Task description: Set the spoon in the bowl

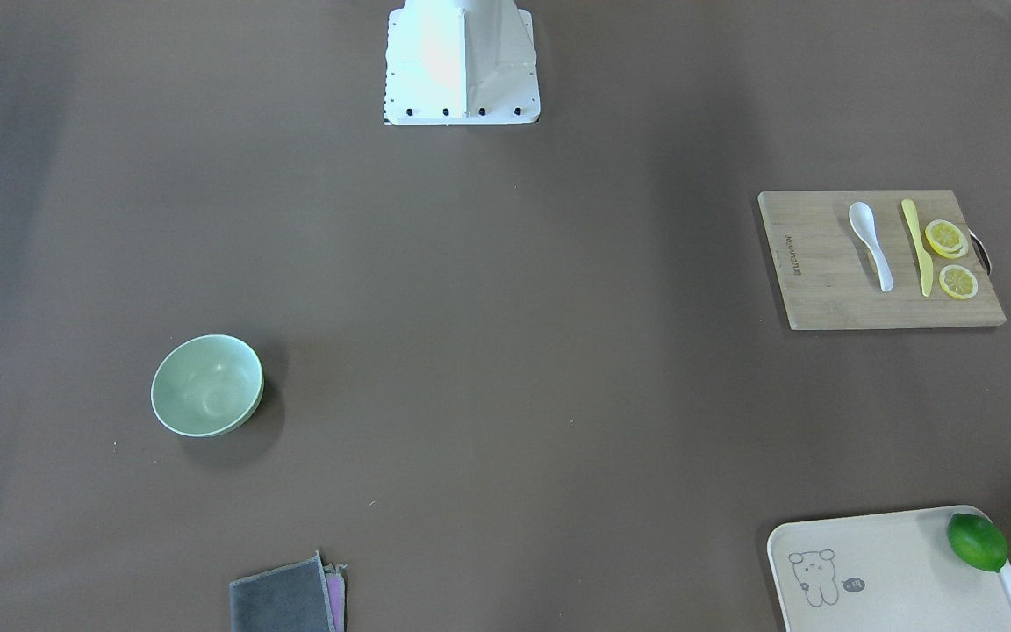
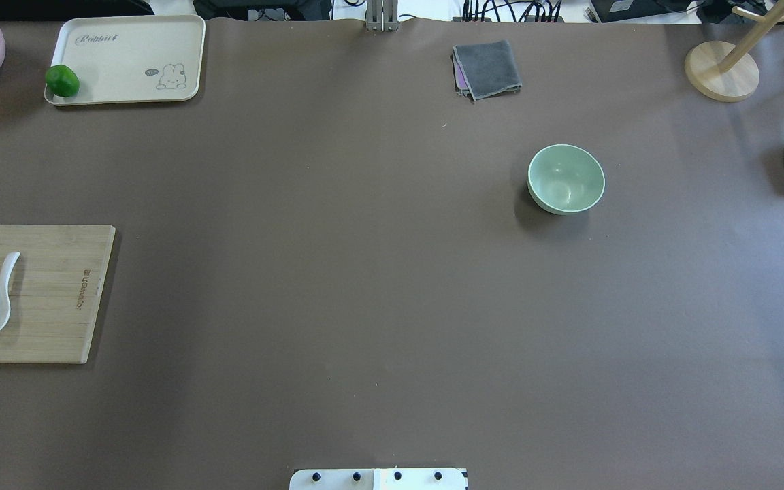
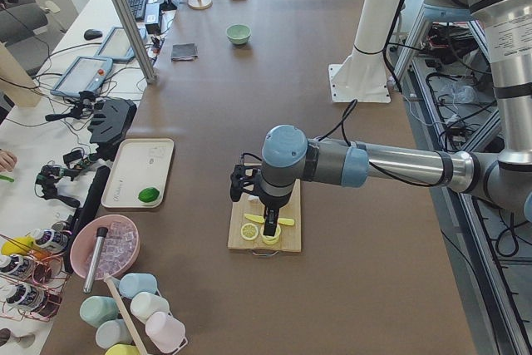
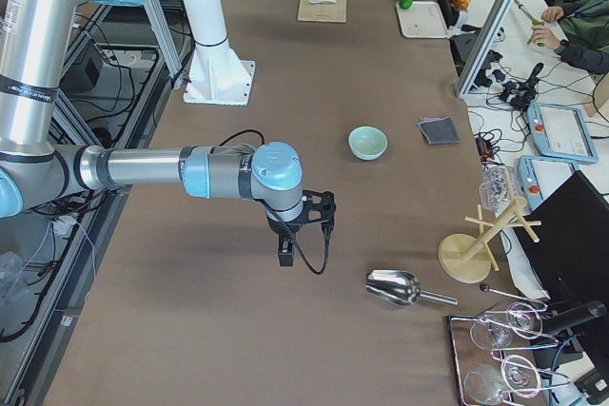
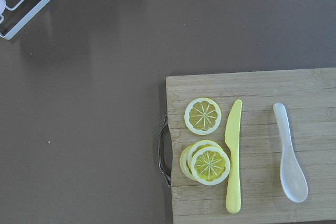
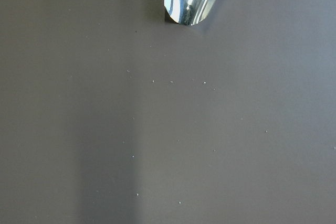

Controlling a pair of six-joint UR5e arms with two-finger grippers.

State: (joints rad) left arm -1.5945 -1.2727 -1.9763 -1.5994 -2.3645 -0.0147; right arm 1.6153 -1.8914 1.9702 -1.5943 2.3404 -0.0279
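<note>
The spoon (image 1: 872, 244) lies flat on the cutting board (image 1: 821, 298), just beside the yellow knife (image 1: 916, 247), with lemon slices (image 1: 946, 239) on the knife's other side. The bowl (image 1: 207, 384) stands upright on the bench (image 1: 505, 351), well apart from the board. My left claw (image 3: 269, 225) hangs above the board and my right claw (image 4: 284, 256) is far from it, near a metal scoop (image 4: 392, 288); I cannot tell whether either is open or closed.
</note>
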